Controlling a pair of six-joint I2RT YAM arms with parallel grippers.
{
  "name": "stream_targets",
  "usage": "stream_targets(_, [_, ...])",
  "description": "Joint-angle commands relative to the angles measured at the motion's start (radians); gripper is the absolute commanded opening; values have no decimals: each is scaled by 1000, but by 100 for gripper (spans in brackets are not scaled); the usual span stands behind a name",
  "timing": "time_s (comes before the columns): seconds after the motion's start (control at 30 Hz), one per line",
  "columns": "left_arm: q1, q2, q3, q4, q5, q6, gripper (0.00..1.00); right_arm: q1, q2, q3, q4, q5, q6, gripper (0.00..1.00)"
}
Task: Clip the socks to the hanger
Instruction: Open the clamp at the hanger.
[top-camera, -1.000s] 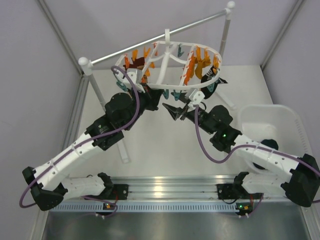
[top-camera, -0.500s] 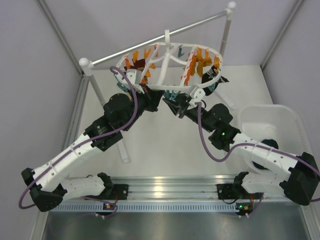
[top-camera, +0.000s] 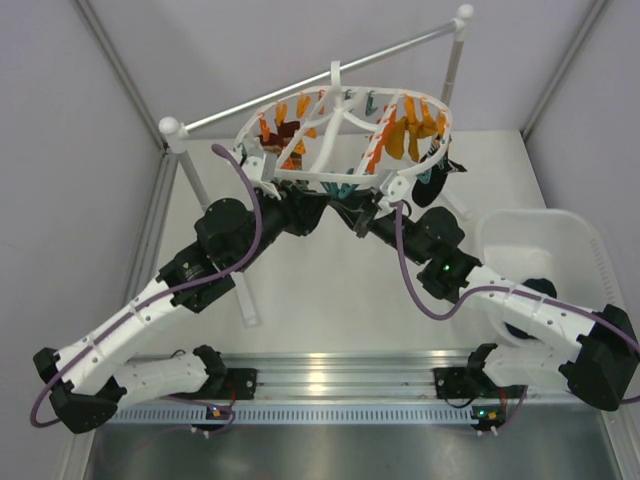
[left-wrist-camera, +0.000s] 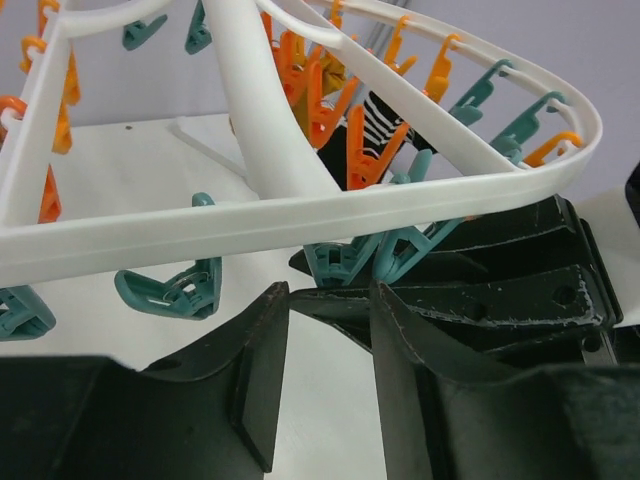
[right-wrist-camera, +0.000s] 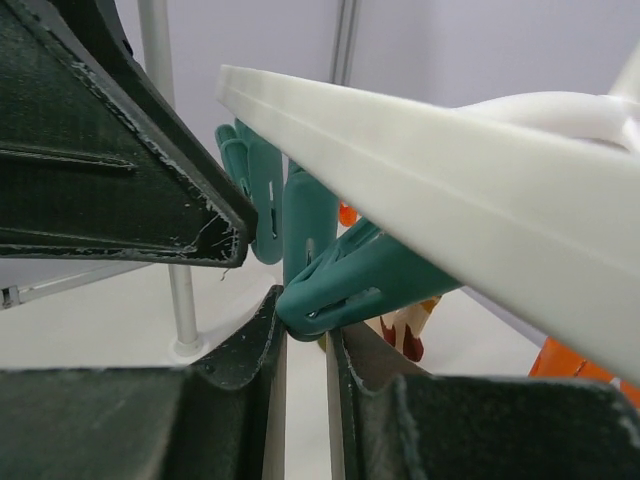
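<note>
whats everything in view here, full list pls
hanger: one, white oval ring with cross bars, hung from the rod stand
clips: many, orange and teal, along the ring and bars
maroon sock: one, clipped at the ring's left side
mustard sock: one, clipped at the ring's right side
dark socks: two seen, one hanging at the ring's right end, one in the tub
rod stand: one, white posts with a metal rod, across the back
tub: one, white, on the right
table: one, white
left gripper: black, open, under the ring's near edge
right gripper: black, fingers nearly together, a teal clip's end at the tips
</note>
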Motion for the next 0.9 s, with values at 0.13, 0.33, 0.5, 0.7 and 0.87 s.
stream_targets(0.13, [-4, -22, -13, 84, 55, 15, 48, -8, -29, 20, 45, 2, 29, 0])
stream_targets(0.33, [-4, 22, 13, 105, 35, 3, 57, -8, -38, 17, 44, -5, 26, 0])
stream_targets(0.5, [-4, 44, 27, 129, 21, -5, 59, -8, -41, 12, 47, -8, 26, 0])
stream_targets(0.7, [-1, 61, 41, 129, -31, -31, 57, -7, -50, 1, 47, -10, 29, 0])
stream_targets(0.87, [1, 30, -5, 229, -10, -35, 54, -8, -53, -5, 44, -5, 31, 0])
